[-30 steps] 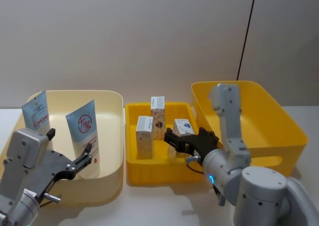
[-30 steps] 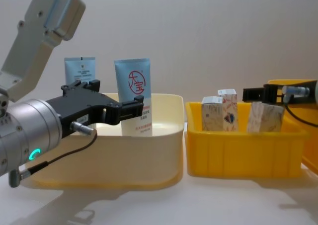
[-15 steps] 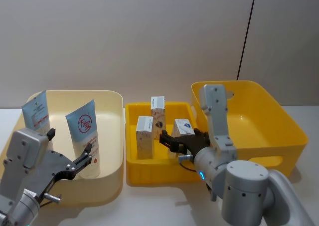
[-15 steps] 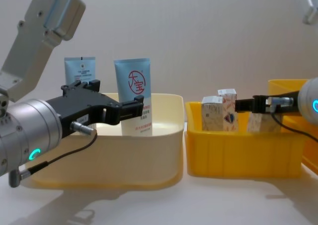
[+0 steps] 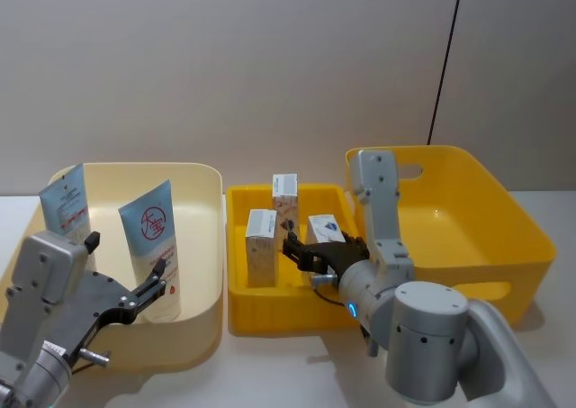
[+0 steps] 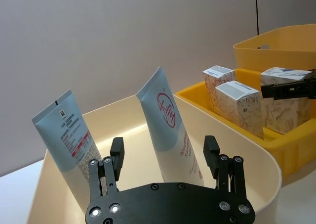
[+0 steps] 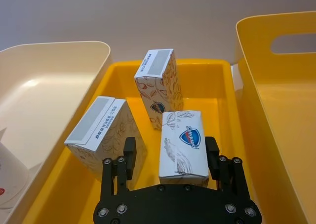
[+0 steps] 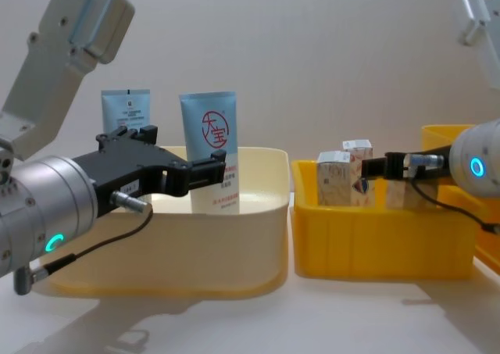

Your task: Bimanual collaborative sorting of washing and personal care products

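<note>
Lower middle of the right wrist view: the right gripper (image 7: 170, 152) sits wide open astride the blue-logo carton (image 7: 183, 140) in the yellow tray (image 7: 202, 78), fingers either side, nothing clamped. This looks like the grasp step. The next move likely calls for a square close and a clean lift, clear of the left carton (image 7: 106, 132). In the left wrist view's centre, the left gripper (image 6: 164, 152) hovers open and empty before the red-logo tube (image 6: 170, 120) in the cream bin (image 6: 256, 155).

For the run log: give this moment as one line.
left gripper: open, near red-logo tube | right gripper: open, straddling blue-logo carton in small yellow bin
</note>
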Action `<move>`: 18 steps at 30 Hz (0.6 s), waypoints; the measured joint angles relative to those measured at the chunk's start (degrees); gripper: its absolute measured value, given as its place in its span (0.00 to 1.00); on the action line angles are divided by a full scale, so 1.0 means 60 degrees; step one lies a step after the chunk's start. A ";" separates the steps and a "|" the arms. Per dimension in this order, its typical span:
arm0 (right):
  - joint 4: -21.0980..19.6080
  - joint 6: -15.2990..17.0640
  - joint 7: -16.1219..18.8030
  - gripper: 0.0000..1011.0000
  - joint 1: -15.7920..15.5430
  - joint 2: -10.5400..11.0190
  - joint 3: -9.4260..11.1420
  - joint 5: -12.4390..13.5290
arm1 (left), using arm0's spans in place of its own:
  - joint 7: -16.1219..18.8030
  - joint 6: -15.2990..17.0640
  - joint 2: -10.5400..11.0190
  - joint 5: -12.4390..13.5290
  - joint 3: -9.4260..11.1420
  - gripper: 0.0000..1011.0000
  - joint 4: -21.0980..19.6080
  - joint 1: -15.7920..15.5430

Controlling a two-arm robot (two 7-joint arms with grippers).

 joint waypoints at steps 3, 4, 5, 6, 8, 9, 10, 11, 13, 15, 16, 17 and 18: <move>0.0056 -0.0005 -0.0004 0.81 0.0035 -0.0030 0.0005 -0.0002 | 0.0000 0.0000 0.0000 0.0001 0.0000 0.99 0.0000 0.0000; 0.0069 -0.0006 -0.0004 0.76 0.0045 -0.0034 0.0007 -0.0004 | 0.0000 0.0000 0.0000 0.0000 0.0000 0.99 0.0000 0.0000; 0.0081 -0.0007 -0.0006 0.74 0.0051 -0.0041 0.0008 -0.0004 | 0.0000 0.0000 0.0000 0.0000 0.0000 0.99 0.0000 0.0000; 0.0104 -0.0008 -0.0007 0.71 0.0062 -0.0054 0.0008 -0.0007 | 0.0000 0.0000 0.0000 0.0000 0.0000 0.99 0.0000 0.0000; 0.0121 -0.0009 -0.0009 0.65 0.0076 -0.0061 0.0010 -0.0008 | 0.0000 0.0000 0.0000 0.0000 0.0000 0.99 0.0000 0.0000; 0.0128 -0.0010 -0.0010 0.63 0.0081 -0.0067 0.0010 -0.0009 | 0.0000 0.0000 0.0000 -0.0001 0.0000 0.99 0.0000 0.0000; 0.0146 -0.0012 -0.0012 0.59 0.0091 -0.0077 0.0012 -0.0010 | 0.0000 0.0000 0.0000 0.0000 0.0000 0.99 0.0000 0.0000; 0.0152 -0.0012 -0.0012 0.59 0.0095 -0.0080 0.0012 -0.0010 | 0.0000 0.0000 0.0000 0.0000 0.0000 0.99 0.0000 0.0000; 0.0165 -0.0013 -0.0014 0.49 0.0105 -0.0085 0.0014 -0.0011 | 0.0000 0.0000 0.0000 0.0000 0.0000 0.99 0.0000 0.0000; 0.0184 -0.0015 -0.0015 0.46 0.0112 -0.0094 0.0016 -0.0011 | 0.0000 0.0000 -0.0001 0.0000 0.0001 0.99 0.0000 0.0000; 0.0194 -0.0016 -0.0015 0.44 0.0118 -0.0100 0.0018 -0.0011 | 0.0000 0.0000 0.0000 0.0000 0.0000 0.99 0.0000 -0.0001; 0.0194 -0.0016 -0.0015 0.43 0.0118 -0.0100 0.0018 -0.0011 | 0.0000 0.0000 -0.0001 0.0000 0.0000 0.99 0.0000 0.0000; 0.0203 -0.0017 -0.0015 0.43 0.0125 -0.0106 0.0020 -0.0011 | 0.0000 0.0000 0.0000 0.0000 0.0000 0.99 0.0000 -0.0001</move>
